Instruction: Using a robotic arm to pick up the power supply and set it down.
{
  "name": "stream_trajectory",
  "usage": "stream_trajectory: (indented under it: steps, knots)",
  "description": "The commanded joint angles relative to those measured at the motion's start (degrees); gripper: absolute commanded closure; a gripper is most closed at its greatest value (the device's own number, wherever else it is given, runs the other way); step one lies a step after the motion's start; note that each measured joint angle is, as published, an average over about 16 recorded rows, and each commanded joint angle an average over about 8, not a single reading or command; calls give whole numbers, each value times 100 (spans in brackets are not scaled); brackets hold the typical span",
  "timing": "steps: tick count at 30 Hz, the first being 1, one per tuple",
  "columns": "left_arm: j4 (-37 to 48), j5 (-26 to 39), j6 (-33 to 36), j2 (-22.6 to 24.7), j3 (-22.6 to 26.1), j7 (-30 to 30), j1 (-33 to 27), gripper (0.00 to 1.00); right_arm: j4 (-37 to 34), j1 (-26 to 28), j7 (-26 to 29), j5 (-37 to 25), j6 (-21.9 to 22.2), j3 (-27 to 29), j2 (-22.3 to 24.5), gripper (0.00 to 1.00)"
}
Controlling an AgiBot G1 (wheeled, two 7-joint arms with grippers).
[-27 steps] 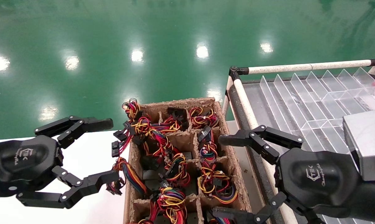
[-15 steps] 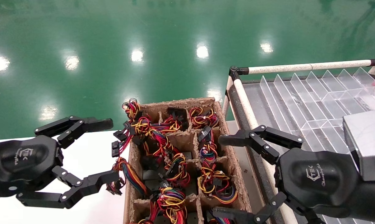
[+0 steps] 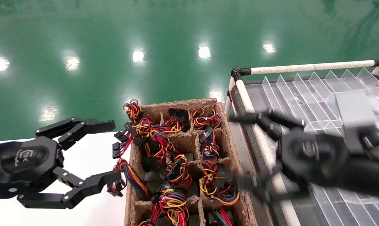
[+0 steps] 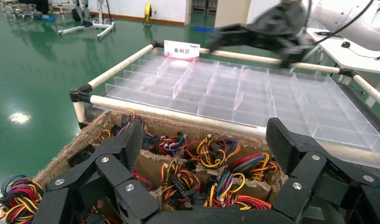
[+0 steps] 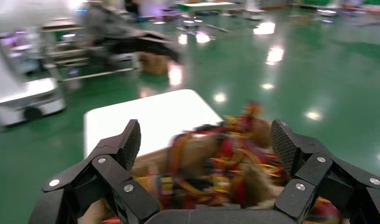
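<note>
A brown cardboard box of small compartments holds several power supplies. Only their tied bundles of many-coloured wires show; the metal bodies are hidden down in the compartments. My right gripper is open and blurred, hanging over the box's right wall and the rack edge with nothing between its fingers. The right wrist view looks across the blurred wire bundles from between the open right gripper. My left gripper stands open beside the box's left wall, empty. From the left gripper I see more wires.
A clear plastic divider tray lies on a rack with white pipe rails right of the box. A white table lies under the left gripper. Loose wires and black connectors hang over the box's left wall. Green floor lies beyond.
The right gripper has moved away from me and a little to the right, over the rack edge, and is now blurred. The left gripper and the box are unchanged.
</note>
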Motion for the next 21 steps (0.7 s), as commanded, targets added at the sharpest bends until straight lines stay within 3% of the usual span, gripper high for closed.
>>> stream_trajectory:
  steps: [1, 9, 11, 17, 19, 21]
  knots:
    - [0, 0, 0, 0, 0, 0, 0, 100, -87, 63, 27, -136, 235, -15, -62, 0]
    - [0, 0, 0, 0, 0, 0, 0, 100, -562, 746, 265, -1672, 1247, -633, -625, 1]
    - [0, 0, 0, 0, 0, 0, 0, 100, -752, 939, 324, -1987, 1352, -798, -794, 15]
    - [0, 0, 0, 0, 0, 0, 0, 100, -1378, 1418, 291, -2636, 1410, -1180, -1247, 88]
    - [0, 0, 0, 0, 0, 0, 0, 100, -1574, 1531, 219, -2759, 1399, -1260, -1375, 99]
    - [0, 0, 0, 0, 0, 0, 0, 100, -1763, 1623, 130, -2845, 1383, -1320, -1491, 100]
